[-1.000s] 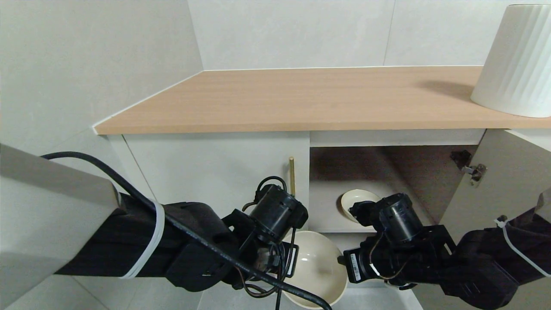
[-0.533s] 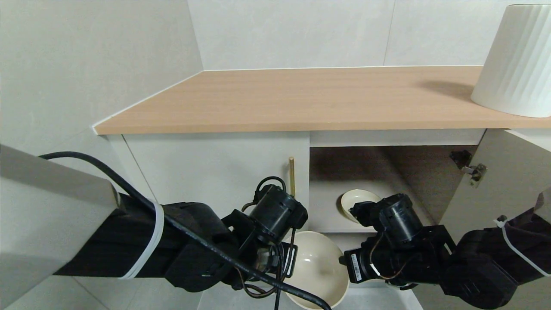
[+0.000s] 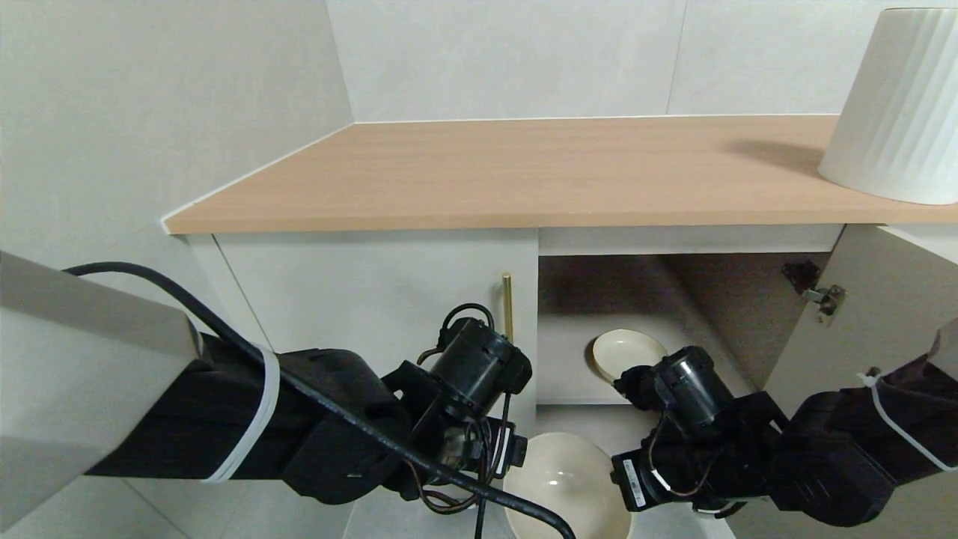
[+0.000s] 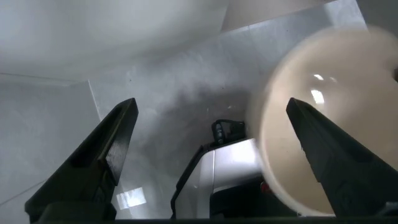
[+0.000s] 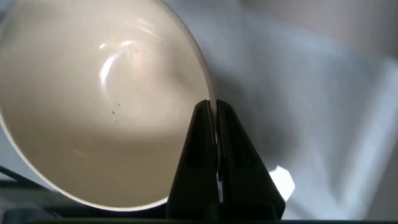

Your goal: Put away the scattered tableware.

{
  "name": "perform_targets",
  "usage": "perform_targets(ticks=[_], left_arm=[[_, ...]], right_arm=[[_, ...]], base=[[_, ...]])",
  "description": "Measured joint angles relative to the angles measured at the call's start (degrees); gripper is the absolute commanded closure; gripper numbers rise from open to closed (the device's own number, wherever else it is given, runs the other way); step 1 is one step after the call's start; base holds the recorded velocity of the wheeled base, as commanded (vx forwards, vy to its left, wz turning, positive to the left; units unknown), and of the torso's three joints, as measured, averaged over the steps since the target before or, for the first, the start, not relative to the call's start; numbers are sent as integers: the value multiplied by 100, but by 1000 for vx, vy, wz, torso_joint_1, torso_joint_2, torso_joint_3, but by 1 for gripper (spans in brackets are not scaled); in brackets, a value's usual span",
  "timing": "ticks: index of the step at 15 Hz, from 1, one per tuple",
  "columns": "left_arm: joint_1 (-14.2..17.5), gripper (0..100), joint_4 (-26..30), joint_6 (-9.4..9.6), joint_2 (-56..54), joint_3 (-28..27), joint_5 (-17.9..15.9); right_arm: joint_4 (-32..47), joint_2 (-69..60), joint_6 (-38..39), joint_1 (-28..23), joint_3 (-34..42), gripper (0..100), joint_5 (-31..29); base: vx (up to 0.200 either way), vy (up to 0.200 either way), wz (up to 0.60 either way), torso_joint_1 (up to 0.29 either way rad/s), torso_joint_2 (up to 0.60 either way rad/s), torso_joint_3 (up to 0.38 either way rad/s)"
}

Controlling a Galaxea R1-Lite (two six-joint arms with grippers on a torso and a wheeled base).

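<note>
While the right gripper [image 5: 215, 109] has the cream bowl [image 3: 569, 486] by its rim, note the hold: two dark fingers pressed together on the thin wall, one inside and one outside. It is a narrow pinch at a single spot on the edge.

Position: the bowl hangs just in front of the cabinet [image 3: 374, 299], low before its open right-hand compartment and below the shelf [image 3: 561, 378]. It is tilted, with its inside turned upward. A small dish [image 3: 627, 352] lies on that shelf, inside the cabinet. The door [image 3: 861, 314] stands swung out on the cabinet's right.

The left gripper [image 4: 211, 106] is spread wide with nothing between its fingers, just beside the bowl and also in front of the cabinet.

Handling, as judgement:
- The bowl looks like glazed ceramic with glossy highlights, so expect it to be stiff, smooth and slippery under the pads.
- It is probably fairly heavy for a rim pinch. With the weight off to one side of the grip, it may pivot or slide.
- It would chip or break if knocked on the shelf edge or the dish.
- You have no better hold than the rim. Move slowly, avoid sharp wrist turns and set the base down before letting go.
</note>
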Motion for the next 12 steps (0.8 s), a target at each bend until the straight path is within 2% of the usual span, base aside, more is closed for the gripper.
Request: perform_targets(ticks=[2,6,12], left_arm=[[0,0,0,0,-9,0,-2],[6,0,-5,0,-22,0,2],[15,0,-10,-10,-56,0,5]], right_arm=[[539,44,4,-187,-334,100,-636],[613,85,79,-722,-742,100,-1408],[345,345,1150,-1297,-1486,100,-1755]], base=[[0,0,0,0,0,0],[0,0,0,0,0,0],[0,0,0,0,0,0]])
